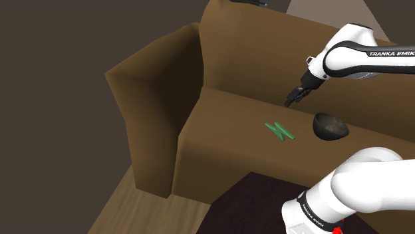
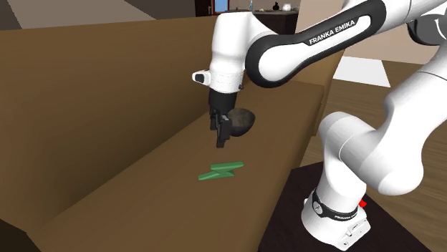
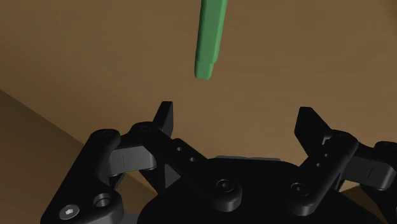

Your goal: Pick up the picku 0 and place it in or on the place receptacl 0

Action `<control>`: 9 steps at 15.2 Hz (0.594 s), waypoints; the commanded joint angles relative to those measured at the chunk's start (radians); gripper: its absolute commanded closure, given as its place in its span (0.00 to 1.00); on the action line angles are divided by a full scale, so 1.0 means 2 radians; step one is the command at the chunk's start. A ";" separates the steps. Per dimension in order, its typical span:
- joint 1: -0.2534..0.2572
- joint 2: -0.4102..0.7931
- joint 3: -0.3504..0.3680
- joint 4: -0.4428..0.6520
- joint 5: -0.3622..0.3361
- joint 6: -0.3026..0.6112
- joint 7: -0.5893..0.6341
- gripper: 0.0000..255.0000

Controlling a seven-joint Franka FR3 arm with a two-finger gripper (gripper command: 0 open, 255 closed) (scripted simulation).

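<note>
The zigzag piece (image 1: 280, 131) is green, the sofa (image 1: 153, 86) plain brown, the bowl (image 1: 330, 126) dark mottled grey-brown, the hand (image 1: 290, 102) black.

On brown sofa seat (image 1: 229, 123): green zigzag piece (image 1: 280, 130) lying flat, dark bowl (image 1: 330, 126) near it, apart.

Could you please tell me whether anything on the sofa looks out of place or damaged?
Nothing looks spilled or damaged. The dark bowl sits upright on the brown sofa seat, and the green zigzag piece lies flat beside it, not touching. The open gripper hangs above the seat, holding nothing.
</note>
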 commanded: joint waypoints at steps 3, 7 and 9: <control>-0.001 0.037 -0.038 -0.004 -0.007 0.056 -0.030 0.00; 0.003 0.058 -0.048 -0.017 -0.008 0.090 -0.031 0.00; 0.006 0.070 -0.053 -0.023 -0.008 0.107 -0.033 0.00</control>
